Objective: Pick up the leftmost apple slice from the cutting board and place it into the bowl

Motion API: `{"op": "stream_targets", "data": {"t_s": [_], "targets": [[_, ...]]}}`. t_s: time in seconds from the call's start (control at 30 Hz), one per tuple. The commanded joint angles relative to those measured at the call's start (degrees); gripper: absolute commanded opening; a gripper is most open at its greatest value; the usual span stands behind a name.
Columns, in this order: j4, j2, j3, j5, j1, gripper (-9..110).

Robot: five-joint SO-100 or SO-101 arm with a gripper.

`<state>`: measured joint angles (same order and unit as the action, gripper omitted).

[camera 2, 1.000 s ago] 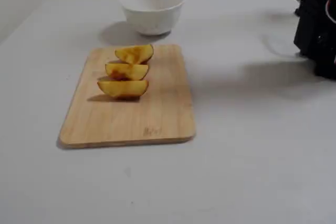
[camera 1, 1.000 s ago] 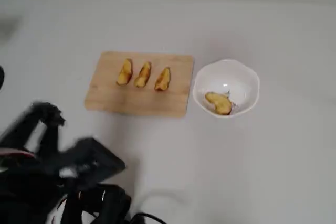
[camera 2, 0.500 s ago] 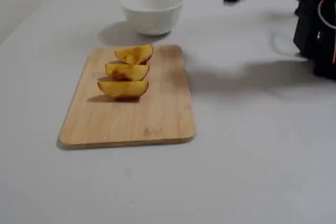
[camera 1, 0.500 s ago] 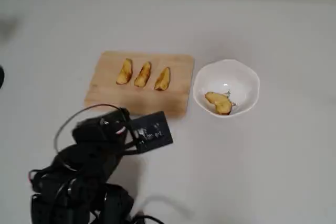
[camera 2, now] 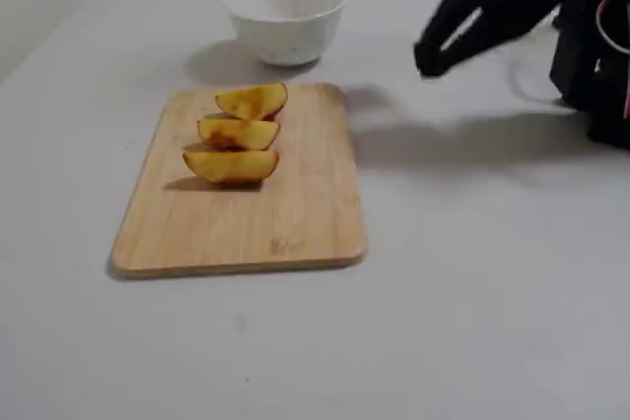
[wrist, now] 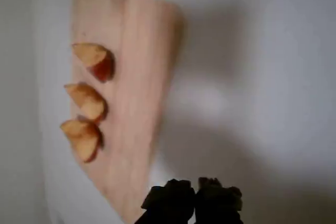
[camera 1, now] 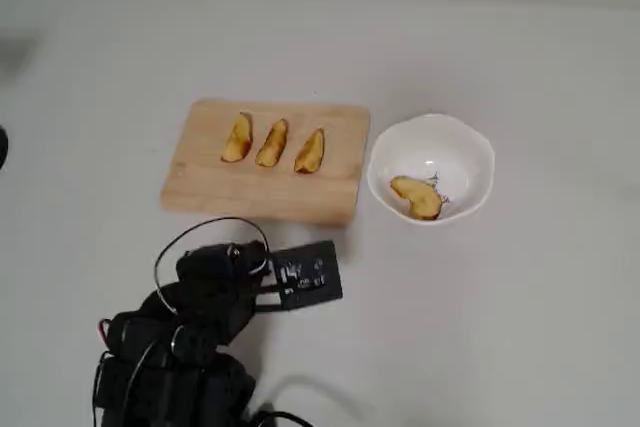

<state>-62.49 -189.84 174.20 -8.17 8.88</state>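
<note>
In the overhead view the arm (camera 1: 190, 337) sits nearest, at the bottom edge, folded over the white table (camera 1: 560, 327) just short of the board's near long side. Its gripper (wrist: 193, 195) shows in the wrist view as two dark fingertips pressed side by side with nothing between them, hanging over bare table just off the board's corner. In the fixed view it (camera 2: 430, 58) hangs in the air to the right of the board, clear of it.

Next comes the board (camera 1: 215, 192), lying flat. Three apple slices stand in a row on its far half. The leftmost slice (camera 1: 237, 138) in the overhead view is the one nearest the board's left end; the middle slice (camera 1: 272, 143) is just beside it and the third slice (camera 1: 310, 151) lies toward the bowl side. All three stand slightly tilted, near each other, with small gaps visible from overhead.

The bowl (camera 1: 470, 142) stands just beside the board's right end, very close to its edge. A fourth slice (camera 1: 417, 196) lies inside, on the bottom.
</note>
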Motion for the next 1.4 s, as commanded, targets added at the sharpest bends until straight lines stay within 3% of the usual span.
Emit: {"op": "stream_targets", "data": {"t_s": [0.0,1.37], "targets": [[1.41,-0.70,0.44,0.97,0.18,0],[5.36,-0.62,-1.14,0.79,-0.18,0]]}}
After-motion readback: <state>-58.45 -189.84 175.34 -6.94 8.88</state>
